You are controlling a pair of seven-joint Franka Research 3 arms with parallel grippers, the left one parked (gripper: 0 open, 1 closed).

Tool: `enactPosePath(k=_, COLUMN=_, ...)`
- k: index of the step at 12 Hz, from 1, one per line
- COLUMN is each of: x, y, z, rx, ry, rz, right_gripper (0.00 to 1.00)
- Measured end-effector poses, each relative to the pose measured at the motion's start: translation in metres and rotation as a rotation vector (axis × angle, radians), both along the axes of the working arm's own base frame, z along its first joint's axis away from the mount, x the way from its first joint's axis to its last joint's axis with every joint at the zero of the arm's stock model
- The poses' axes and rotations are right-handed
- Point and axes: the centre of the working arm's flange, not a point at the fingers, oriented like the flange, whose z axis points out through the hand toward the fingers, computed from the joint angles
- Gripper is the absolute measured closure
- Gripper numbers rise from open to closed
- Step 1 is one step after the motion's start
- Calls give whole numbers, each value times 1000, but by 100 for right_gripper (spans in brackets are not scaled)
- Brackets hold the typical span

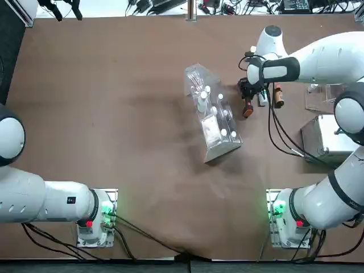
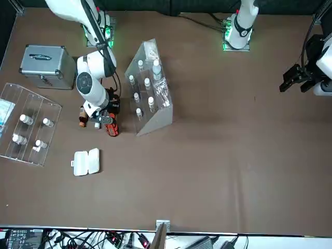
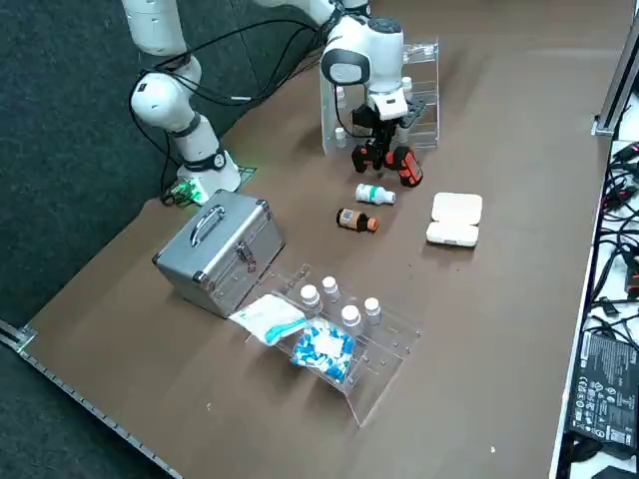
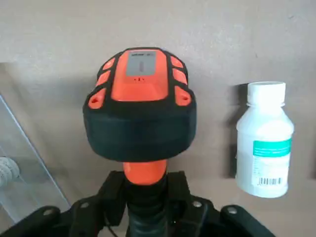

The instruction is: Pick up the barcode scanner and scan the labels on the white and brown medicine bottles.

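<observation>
Right gripper (image 3: 384,152) is down at the table just beside the clear angled vial rack (image 1: 219,142), fingers closed on the handle of the barcode scanner (image 4: 139,106). Wrist view shows the scanner's orange neck seated between the gripper's black parts, with the black-and-orange head sticking out beyond them. One scanner only.

Two medicine bottles, both lying on their sides on the table:
- white bottle (image 3: 374,194): white cap, green-banded label with a barcode visible in the wrist view; just beside the scanner head, on the side away from the rack, not touching it.
- brown bottle (image 3: 355,220): just beyond the white one, further from the rack.

Rack beside the gripper holds small white-capped vials; I count about six in the front view, but some are hard to separate through the clear plastic.

Other items, all further from the rack than the bottles:
- one white hinged case (image 3: 455,219), near the bottles
- one silver metal case (image 3: 220,252) with handle
- one flat clear tray (image 3: 349,344) with four white-capped vials standing in it, plus a blue-and-white packet (image 3: 321,349) and a pale pouch (image 3: 266,316) at its edge.
</observation>
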Motion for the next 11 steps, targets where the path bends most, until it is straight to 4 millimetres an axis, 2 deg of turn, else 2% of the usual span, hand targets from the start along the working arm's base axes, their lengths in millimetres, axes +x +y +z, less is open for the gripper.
enactPosePath(k=3, x=2, y=1, z=0, rx=2, ry=-6, rz=-1, right_gripper=25)
enactPosePath(k=5, x=10, y=3, z=9, rx=9, ry=-29, rz=1, right_gripper=2)
enactPosePath(k=8, x=27, y=-2, z=42, rx=22, ry=-83, rz=-4, right_gripper=0)
enactPosePath(k=11, x=46, y=-21, z=91, rx=16, ry=-42, rz=16, right_gripper=0)
